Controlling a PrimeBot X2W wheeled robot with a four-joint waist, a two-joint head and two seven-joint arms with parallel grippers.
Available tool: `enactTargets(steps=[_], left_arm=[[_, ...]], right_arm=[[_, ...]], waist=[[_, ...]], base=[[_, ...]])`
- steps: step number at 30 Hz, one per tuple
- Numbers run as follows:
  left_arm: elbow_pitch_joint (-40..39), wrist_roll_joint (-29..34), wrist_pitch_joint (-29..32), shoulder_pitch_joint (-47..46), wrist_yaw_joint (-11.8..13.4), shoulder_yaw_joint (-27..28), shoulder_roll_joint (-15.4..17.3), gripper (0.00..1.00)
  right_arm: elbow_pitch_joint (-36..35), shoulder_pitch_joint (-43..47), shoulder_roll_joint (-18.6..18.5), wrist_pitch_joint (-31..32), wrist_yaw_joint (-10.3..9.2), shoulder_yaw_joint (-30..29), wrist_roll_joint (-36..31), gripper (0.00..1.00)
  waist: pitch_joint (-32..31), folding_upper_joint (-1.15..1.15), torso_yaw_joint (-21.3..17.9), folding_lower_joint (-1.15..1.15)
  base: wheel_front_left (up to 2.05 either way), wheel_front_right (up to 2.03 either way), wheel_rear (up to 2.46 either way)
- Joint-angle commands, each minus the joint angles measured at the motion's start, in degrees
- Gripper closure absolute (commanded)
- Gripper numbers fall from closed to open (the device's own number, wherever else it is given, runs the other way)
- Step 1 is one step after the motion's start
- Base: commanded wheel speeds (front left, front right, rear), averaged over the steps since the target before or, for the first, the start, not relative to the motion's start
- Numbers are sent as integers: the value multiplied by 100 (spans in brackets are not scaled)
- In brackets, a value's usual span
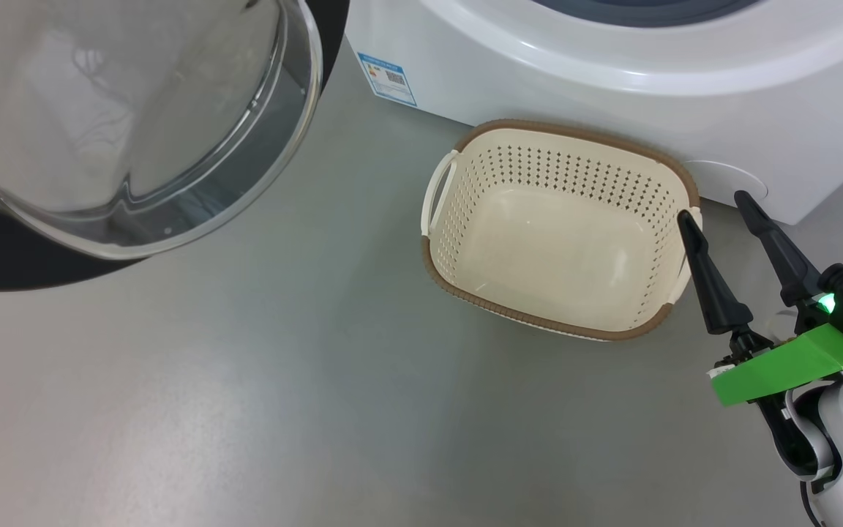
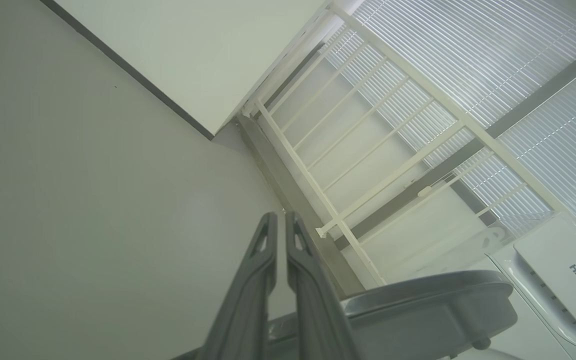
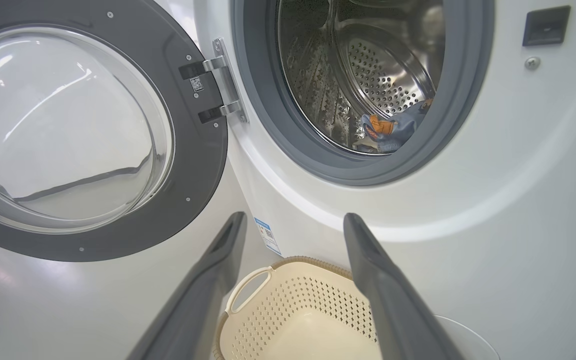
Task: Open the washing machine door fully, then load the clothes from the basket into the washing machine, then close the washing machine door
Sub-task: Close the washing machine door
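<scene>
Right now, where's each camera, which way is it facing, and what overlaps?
Head view: on the head, looking down at basket, washing machine door, washing machine; right end effector open, lower right.
Left wrist view: on left wrist, facing railing and blinds; left end effector shut.
Right wrist view: on right wrist, facing drum; right end effector frames it.
Shared: head and right wrist views show basket and washing machine door.

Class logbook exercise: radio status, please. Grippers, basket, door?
Left gripper shut, right gripper open, both empty. Basket empty; clothes in drum. Door wide open; nothing seen blocking it.

The washing machine door point(image 3: 68, 135) hangs wide open; the basket point(image 1: 560, 245) sits empty.
</scene>
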Motion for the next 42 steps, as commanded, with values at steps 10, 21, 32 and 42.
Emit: enactTargets(steps=[10,21,32,42], left_arm=[[100,-80,989,-355,-21,-460,745,100],[74,-312,1643,-332,-21,-719,824,100],[-116,-574,2413,-197,-21,-970,856,100],[-305,-843,3017,1,-21,-1036,882,100]], right_arm=[[-135,-118,-40,-46,25,116,-22,0],[-138,-179,-30,-46,25,137,-15,0],[-144,-212,-34,-46,25,92,-31,0],[-133,-213,-53,-46,25,87,-38,0]], waist=[[123,0,-23,0],[202,0,-77,0],[269,0,-90,0],[237,0,-49,0]], base=[[0,0,0],[0,0,0],[0,0,0],[0,0,0]])
